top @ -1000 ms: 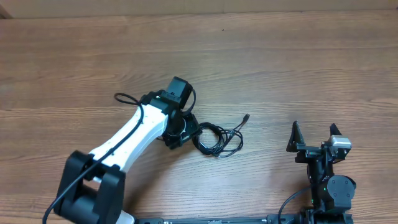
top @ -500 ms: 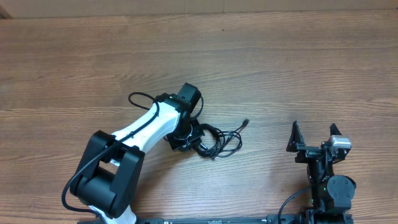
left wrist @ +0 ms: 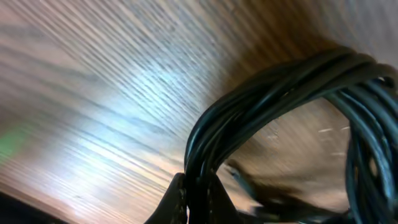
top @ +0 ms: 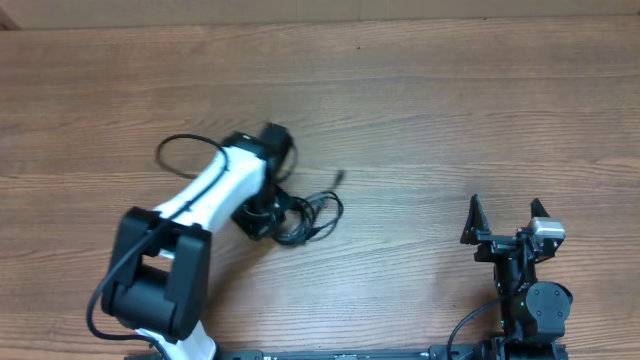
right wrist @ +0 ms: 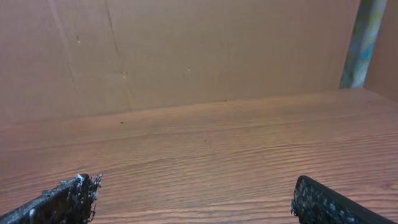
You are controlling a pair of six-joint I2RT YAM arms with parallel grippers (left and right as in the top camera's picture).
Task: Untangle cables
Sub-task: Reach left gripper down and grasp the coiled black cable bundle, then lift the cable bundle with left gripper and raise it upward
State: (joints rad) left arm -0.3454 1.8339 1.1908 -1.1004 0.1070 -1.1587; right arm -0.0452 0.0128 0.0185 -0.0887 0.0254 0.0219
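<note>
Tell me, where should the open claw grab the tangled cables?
Probably the loose plug end poking out of the cables at the top right. It lies flat and free of the tangle, on the side nearer the right claw, so come in from the right. The left claw already pinches their left side.

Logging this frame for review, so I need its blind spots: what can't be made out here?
- Left wrist view: blur smears the cables pinched in the left end effector. Strands can't be counted, and the loop runs off the right edge.
- Overhead: the left arm hides that grip, and the knot is too small to trace.
- Right wrist view: the open right end effector, table and a tan wall behind it show. The cables lie outside it.
</note>
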